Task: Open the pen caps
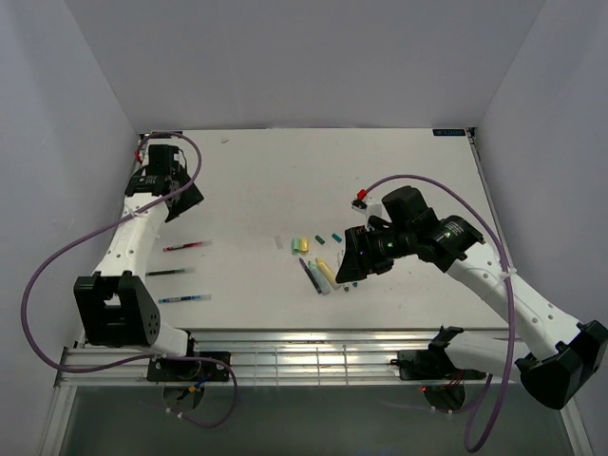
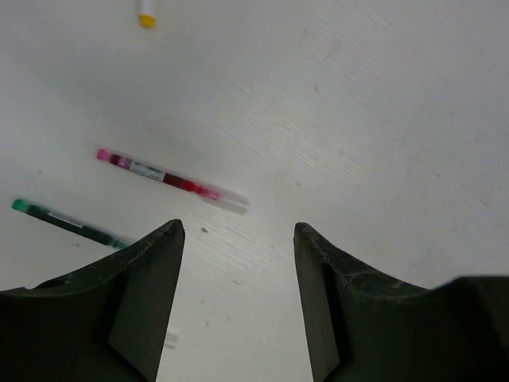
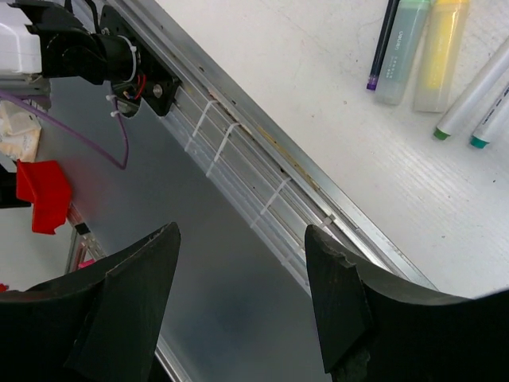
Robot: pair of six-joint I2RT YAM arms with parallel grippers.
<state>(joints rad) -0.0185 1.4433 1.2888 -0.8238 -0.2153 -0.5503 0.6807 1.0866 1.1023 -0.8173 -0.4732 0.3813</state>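
1. Currently holding left gripper (image 2: 236,231) jaws apart, gripping nothing, above bare table (image 2: 382,119) at the far left
2. Lying just beyond its fingers: red pen (image 2: 159,175) and green pen (image 2: 67,220), apart from each other, with blue pen (image 1: 185,298) nearer the arm's base
3. Holding right gripper (image 3: 242,231) jaws apart too, empty, hanging over the table by the markers
4. Lying mid-table in a short row: loose caps (image 1: 320,238), touching neither gripper
5. Resting nearer than the caps: green and yellow highlighters (image 3: 402,48) side by side, dark pen (image 3: 382,44) beside them, two markers (image 3: 469,103) close by
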